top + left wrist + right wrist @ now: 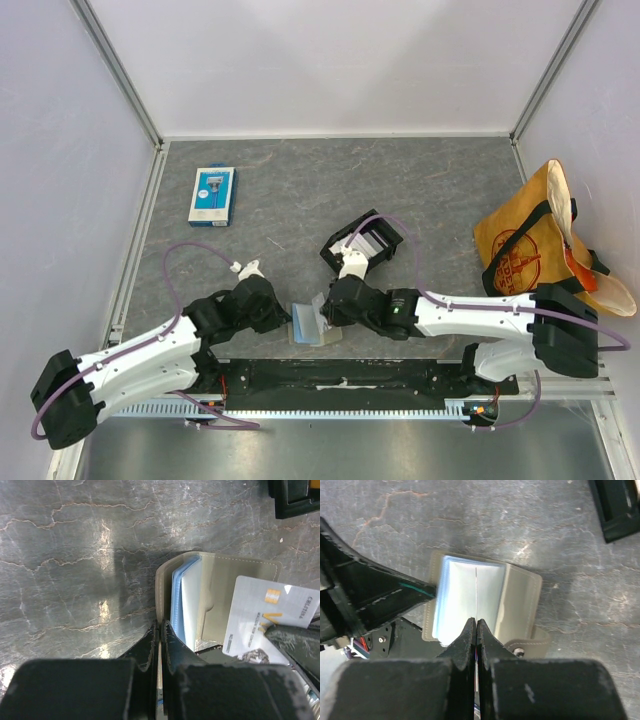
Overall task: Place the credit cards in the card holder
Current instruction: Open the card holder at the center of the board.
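Closest to the left wrist lens: left gripper [160,630], clenched on the cover edge of the holder [220,577], probably to pin it open and stop it sliding. Opposite, right gripper [476,626], pinched tight on 1 card [270,611], edge-on to its own wrist camera, presumably for feeding the thin side into a pocket mouth. Card tip poised over the clear pockets [465,592], roughly along their middle; touching or just above, cannot tell. Holder lying open on the table [430,190] close to the arm bases, between both wrists, tray [365,242] just beyond. Not yet in a slot, by the look. Calls for a steady slide inward, left grip kept firm.
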`<control>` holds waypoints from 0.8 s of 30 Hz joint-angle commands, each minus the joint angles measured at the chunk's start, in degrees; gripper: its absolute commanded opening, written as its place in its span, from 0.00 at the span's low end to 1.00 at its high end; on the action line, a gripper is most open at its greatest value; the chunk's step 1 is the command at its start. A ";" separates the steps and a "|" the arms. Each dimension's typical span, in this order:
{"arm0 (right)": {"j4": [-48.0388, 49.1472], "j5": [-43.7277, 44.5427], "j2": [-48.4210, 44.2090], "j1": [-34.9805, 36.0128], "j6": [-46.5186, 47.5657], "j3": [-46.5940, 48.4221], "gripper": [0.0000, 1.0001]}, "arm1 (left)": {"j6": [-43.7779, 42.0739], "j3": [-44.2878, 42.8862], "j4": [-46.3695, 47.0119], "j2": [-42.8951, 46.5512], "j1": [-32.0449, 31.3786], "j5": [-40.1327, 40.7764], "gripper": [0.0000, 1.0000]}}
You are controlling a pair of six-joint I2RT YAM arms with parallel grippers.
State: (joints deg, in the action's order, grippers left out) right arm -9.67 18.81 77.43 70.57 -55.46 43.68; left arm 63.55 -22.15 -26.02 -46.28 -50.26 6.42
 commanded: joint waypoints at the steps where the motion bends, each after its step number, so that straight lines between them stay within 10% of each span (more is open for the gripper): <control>1: 1.59 4.91 1.40 2.64 0.53 5.35 0.00 | -0.80 -2.28 1.85 -0.56 0.07 -0.70 0.02; 24: -10.54 20.04 14.15 12.32 1.24 17.32 0.00 | 0.08 -2.98 1.76 0.23 -0.01 -0.79 0.02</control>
State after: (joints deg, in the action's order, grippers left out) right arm -18.35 35.29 91.07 82.39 -53.95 59.05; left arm 63.57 -22.90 -25.93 -46.17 -50.26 5.48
